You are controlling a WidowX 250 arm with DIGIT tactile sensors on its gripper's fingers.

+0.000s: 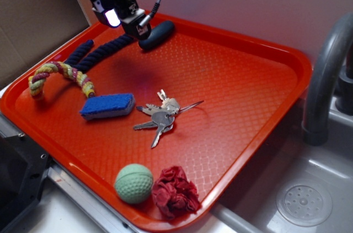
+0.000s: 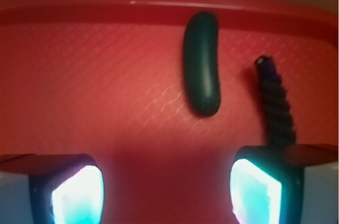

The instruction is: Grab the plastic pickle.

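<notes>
Nearest your exterior camera, a crumpled dark red rag (image 1: pixel 175 191) is lying at the tray's front edge, touching a pale green ball (image 1: pixel 134 183) with a dimpled, matte surface at its 9 o'clock. You are looking at an orange-red plastic tray (image 1: pixel 248 112) with a fine diamond-embossed floor and a raised, rounded rim. Near its middle, a bunch of silver metal keys (image 1: pixel 161 118) is fanning out, and just at their 9 o'clock a blue sponge (image 1: pixel 108 106) with a rough top and a white underside is sitting. Farther toward 10 o'clock, two twisted ropes are curving, one navy and the other multicoloured.

Your gripper (image 2: pixel 167 189) is hovering with its jaws spread wide and nothing between them; the glowing fingertips (image 2: pixel 79 195) are reading as bright cyan-white. The plastic pickle (image 2: pixel 202 64), smooth, dark green and capsule-shaped with rounded ends, is lying on the tray floor at 12 o'clock from the gripper in the wrist view, close to the far rim, with the navy rope end just at its 3 o'clock. No writing is readable anywhere.
</notes>
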